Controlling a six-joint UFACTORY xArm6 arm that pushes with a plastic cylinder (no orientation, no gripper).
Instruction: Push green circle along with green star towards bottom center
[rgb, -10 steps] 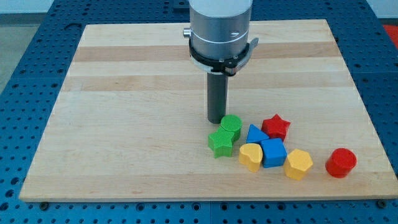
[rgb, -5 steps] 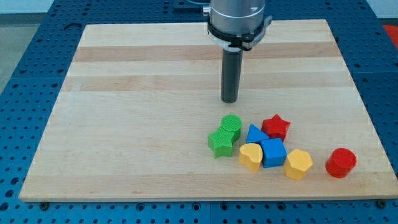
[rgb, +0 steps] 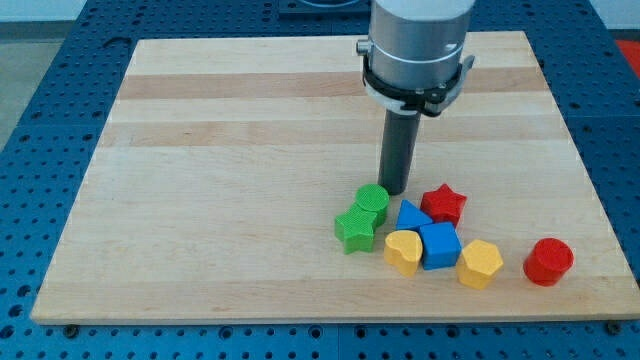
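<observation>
The green circle (rgb: 372, 200) lies right of the board's middle, toward the view's bottom. The green star (rgb: 355, 229) touches it on its lower left. My tip (rgb: 394, 190) stands just above and to the right of the green circle, very close to its upper right edge, in the gap between it and the red star (rgb: 444, 204). I cannot tell whether the tip touches the circle.
A cluster sits right of the green pair: blue triangle (rgb: 408, 215), blue cube (rgb: 439, 245), yellow heart (rgb: 403, 251), yellow hexagon (rgb: 481, 263). A red cylinder (rgb: 548, 261) lies farther right. The wooden board (rgb: 200, 200) has its bottom edge just below the blocks.
My tip moved from the circle's upper left up and away, then came back down to the circle's upper right. No block has moved.
</observation>
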